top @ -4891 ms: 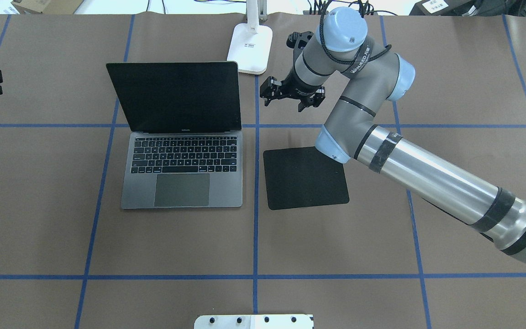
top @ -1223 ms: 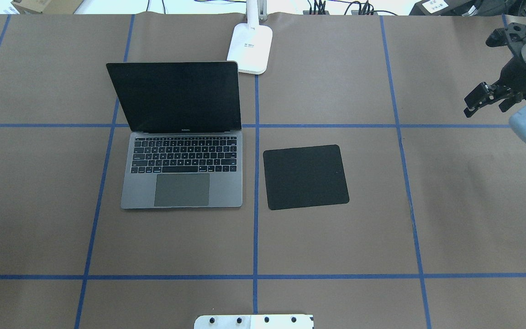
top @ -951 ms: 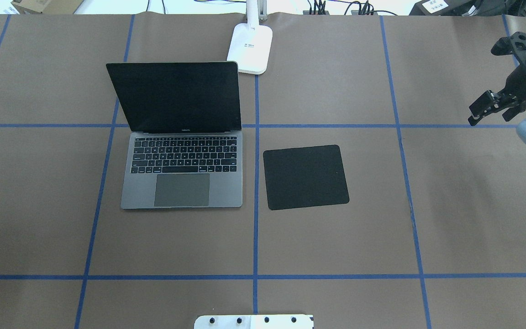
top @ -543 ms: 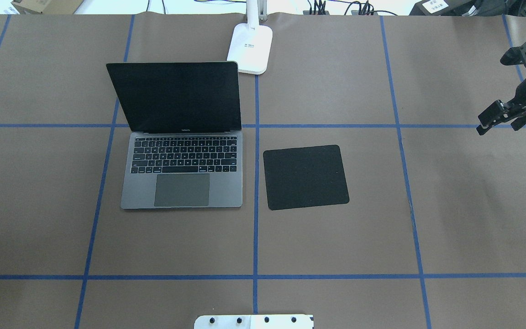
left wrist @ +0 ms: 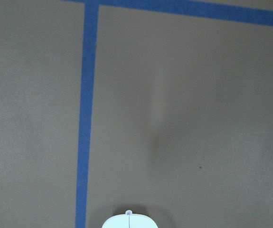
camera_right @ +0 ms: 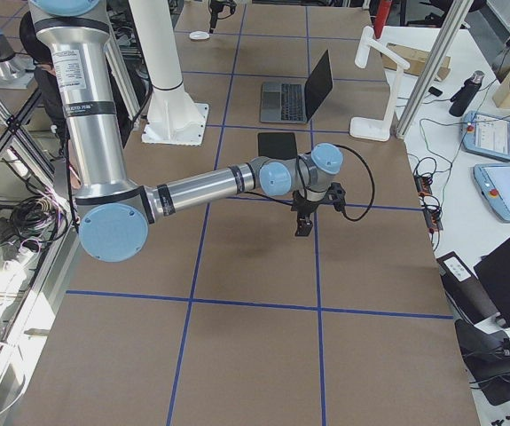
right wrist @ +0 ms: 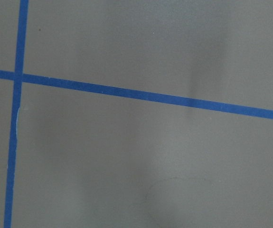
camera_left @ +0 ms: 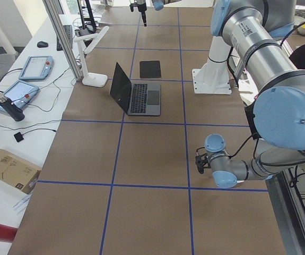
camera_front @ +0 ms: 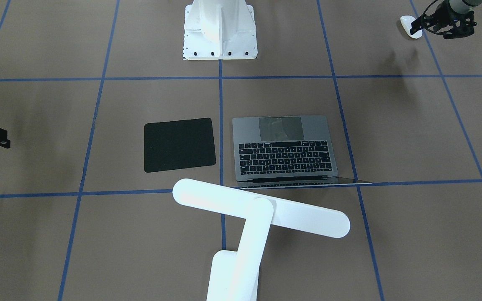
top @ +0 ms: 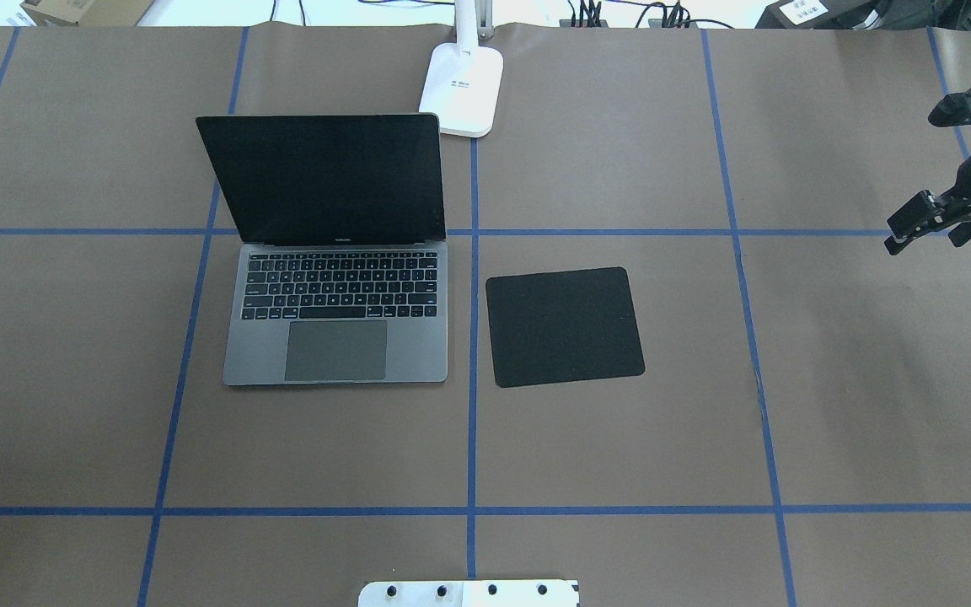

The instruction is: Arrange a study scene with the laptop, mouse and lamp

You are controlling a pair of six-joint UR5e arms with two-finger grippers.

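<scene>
The dark-grey laptop (top: pixel 338 337) stands open left of the table's middle, but right of it in the front view (camera_front: pixel 285 146). The white lamp (camera_front: pixel 262 207) stands behind it, its base (top: pixel 462 88) at the far edge. The white mouse (camera_front: pixel 410 21) lies on the table near the robot's left end and shows at the bottom edge of the left wrist view (left wrist: pixel 129 222). My left gripper (camera_front: pixel 437 28) hovers open right by the mouse, not holding it. My right gripper (top: pixel 928 240) is open and empty at the table's right edge.
A black square mat (top: pixel 565 327) lies right of the laptop. The white bolted pedestal (camera_front: pixel 219 29) stands at the robot's side of the table. Blue tape lines grid the brown table cover.
My right arm has drawn back from beside the lamp base to the table's right edge, still drifting right and toward the robot. The left gripper has left the overhead view.
</scene>
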